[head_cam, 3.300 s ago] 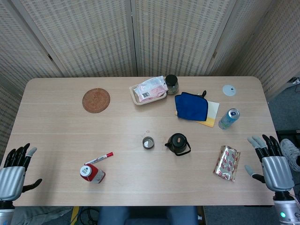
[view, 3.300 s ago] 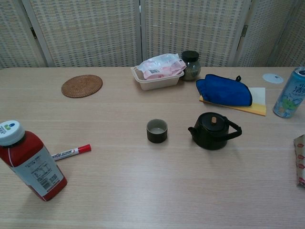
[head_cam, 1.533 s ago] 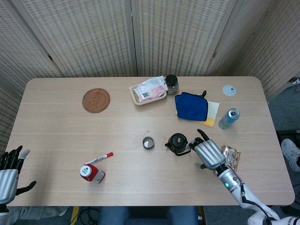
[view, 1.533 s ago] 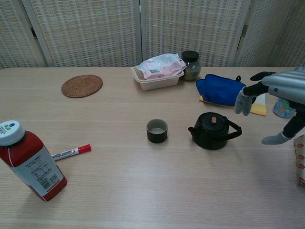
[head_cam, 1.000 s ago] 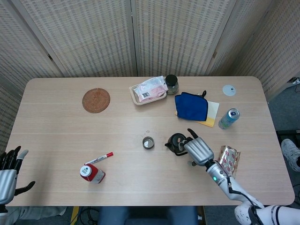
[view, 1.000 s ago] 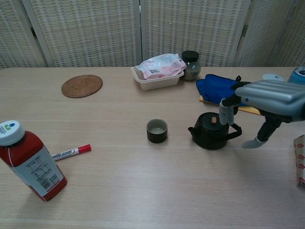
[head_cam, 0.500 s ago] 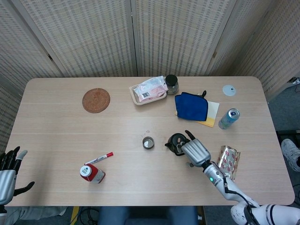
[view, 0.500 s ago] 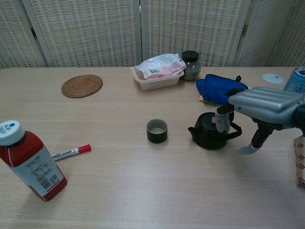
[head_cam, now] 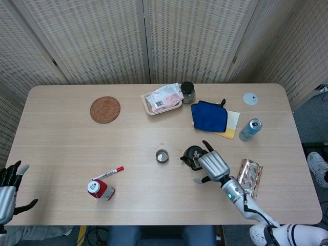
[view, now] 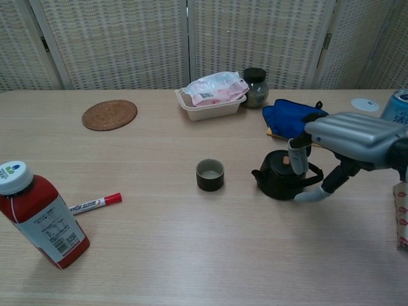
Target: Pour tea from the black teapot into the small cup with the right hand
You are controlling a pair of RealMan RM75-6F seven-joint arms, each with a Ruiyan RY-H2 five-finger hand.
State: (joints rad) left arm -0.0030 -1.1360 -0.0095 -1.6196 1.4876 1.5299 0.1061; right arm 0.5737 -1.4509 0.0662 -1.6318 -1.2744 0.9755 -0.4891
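Observation:
The black teapot (head_cam: 192,156) (view: 281,175) stands near the table's middle, spout pointing left at the small dark cup (head_cam: 162,156) (view: 210,174), which stands a short way off. My right hand (head_cam: 213,165) (view: 349,141) hovers over the teapot's handle on its right side. Its fingers (view: 298,157) hang down behind the handle and the thumb (view: 312,194) reaches in from the front; they are apart and hold nothing. My left hand (head_cam: 7,191) sits off the table's near-left corner with its fingers spread and holding nothing.
A red bottle (view: 38,213) and a red marker (view: 95,204) lie at the near left. At the back are a woven coaster (view: 109,115), a food tray (view: 211,97), a jar (view: 255,87) and a blue pouch (view: 297,120). A can (head_cam: 250,129) and a foil packet (head_cam: 249,177) stand at the right.
My right hand came in from the table's right edge to the teapot's handle. In the last half second its thumb swung in towards the handle. The teapot and cup have not moved.

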